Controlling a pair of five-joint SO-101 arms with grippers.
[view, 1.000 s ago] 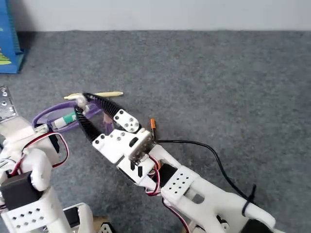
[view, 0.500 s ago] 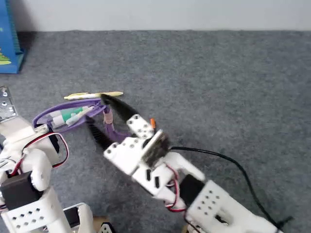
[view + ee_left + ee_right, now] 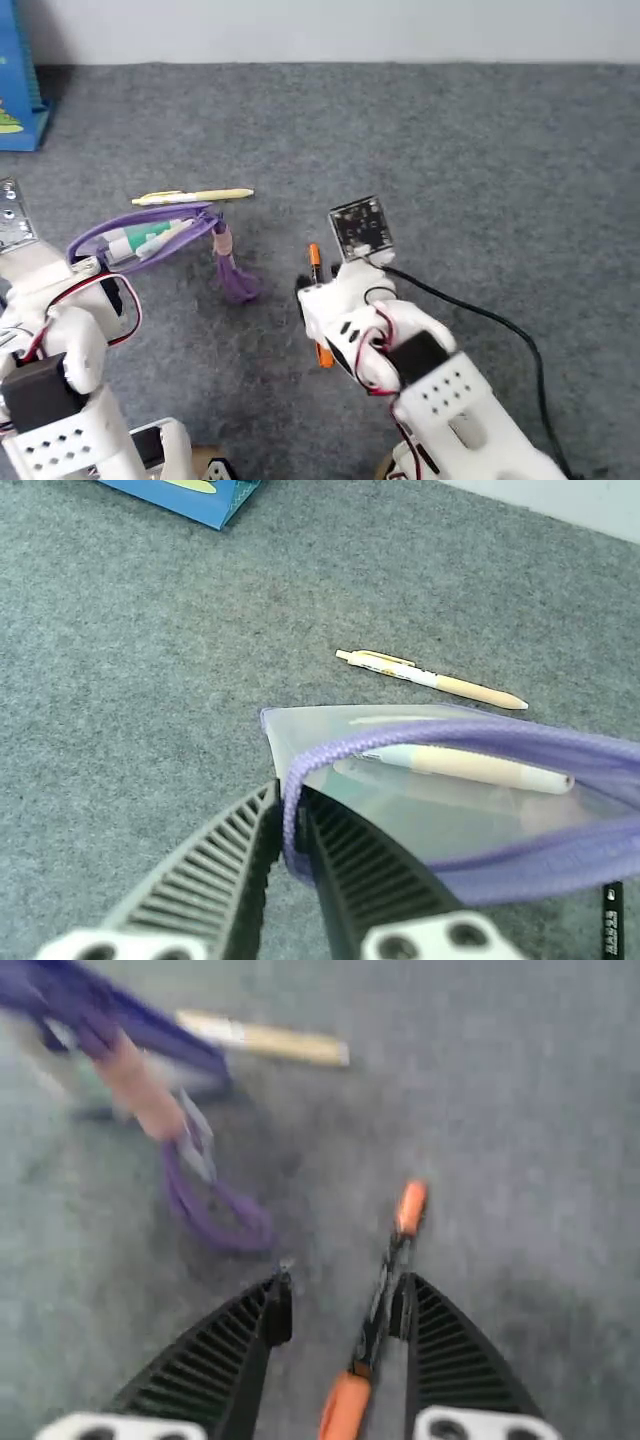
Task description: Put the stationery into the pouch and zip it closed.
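1. Right claw (image 3: 340, 1302) has drawn back from the pouch mouth, where it was a second ago, and now hangs low over the carpet, jaws apart, astride the orange-tipped pen (image 3: 397, 1222)
2. That pen lies flat, its long axis running away from the robot and one orange end pointing toward the far wall; with the white and green marker (image 3: 140, 241) now inside, I judge this pen the next pick
3. Left claw (image 3: 290, 822) is clamped on the pouch (image 3: 430, 820) at the end nearest that arm, holding the purple rim open; the pouch lies crosswise, zip undone, purple loop (image 3: 236, 281) trailing
4. Farthest, a cream pen (image 3: 195, 197) lies crosswise just beyond the pouch, not yet put in
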